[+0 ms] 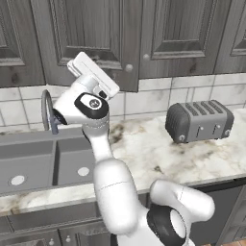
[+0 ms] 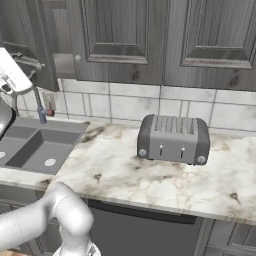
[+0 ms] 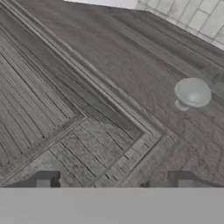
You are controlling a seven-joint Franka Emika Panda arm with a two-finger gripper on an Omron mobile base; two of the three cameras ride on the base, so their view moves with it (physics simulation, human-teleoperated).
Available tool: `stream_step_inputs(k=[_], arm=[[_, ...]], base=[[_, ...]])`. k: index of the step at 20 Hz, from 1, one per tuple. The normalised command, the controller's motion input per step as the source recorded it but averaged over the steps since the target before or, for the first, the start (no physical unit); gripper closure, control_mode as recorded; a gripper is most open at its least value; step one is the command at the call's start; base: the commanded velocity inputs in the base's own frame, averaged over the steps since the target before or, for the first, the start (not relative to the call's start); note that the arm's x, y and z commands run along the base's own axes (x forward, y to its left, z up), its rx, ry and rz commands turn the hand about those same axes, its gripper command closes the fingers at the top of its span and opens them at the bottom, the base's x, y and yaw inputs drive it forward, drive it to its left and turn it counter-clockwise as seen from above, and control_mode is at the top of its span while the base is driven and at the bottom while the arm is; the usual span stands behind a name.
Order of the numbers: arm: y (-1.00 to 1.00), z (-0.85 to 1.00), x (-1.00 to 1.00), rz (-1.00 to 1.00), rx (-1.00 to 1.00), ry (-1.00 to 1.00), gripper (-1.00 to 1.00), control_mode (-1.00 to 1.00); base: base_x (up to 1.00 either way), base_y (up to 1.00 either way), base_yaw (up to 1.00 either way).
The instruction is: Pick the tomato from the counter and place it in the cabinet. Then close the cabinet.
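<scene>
Up close, the gripper (image 3: 114, 178) is facing the cabinet (image 3: 87, 109) door, fingers spread and holding nothing, the round knob (image 3: 192, 93) sitting at two o'clock; the tomato's whereabouts are untellable, no writing legible.

Toaster (image 2: 173, 139) on the counter (image 2: 150, 180), sink (image 2: 35, 147) left of the toaster, faucet (image 2: 38, 107) behind the sink, cabinet (image 2: 150, 40) above the toaster, gripper (image 3: 114, 183) close before a cabinet door near its knob (image 3: 191, 92)

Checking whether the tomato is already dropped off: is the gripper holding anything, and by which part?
Nothing: the gripper is open and empty, facing the cabinet door.
</scene>
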Motion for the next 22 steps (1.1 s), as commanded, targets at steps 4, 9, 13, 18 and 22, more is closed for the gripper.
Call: stream_step_inputs(k=[4, 9, 13, 18, 22], arm=[[-0.59, 0.04, 1.0, 0.35, -0.03, 0.02, -1.0, -1.0], [-0.54, 0.0, 1.0, 0.36, 0.0, 0.13, -1.0, -1.0], [-0.46, 0.0, 1.0, 0.37, 0.0, 0.2, -1.0, -1.0], [-0.3, -0.01, 1.0, 0.37, -0.02, 0.21, -1.0, -1.0], [-0.06, -0.12, 0.9, 0.36, -0.05, 0.18, -1.0, -1.0]], base=[[0.0, 0.0, 0.0], [0.0, 0.0, 0.0], [0.0, 0.0, 0.0], [0.0, 0.0, 0.0], [0.0, 0.0, 0.0]])
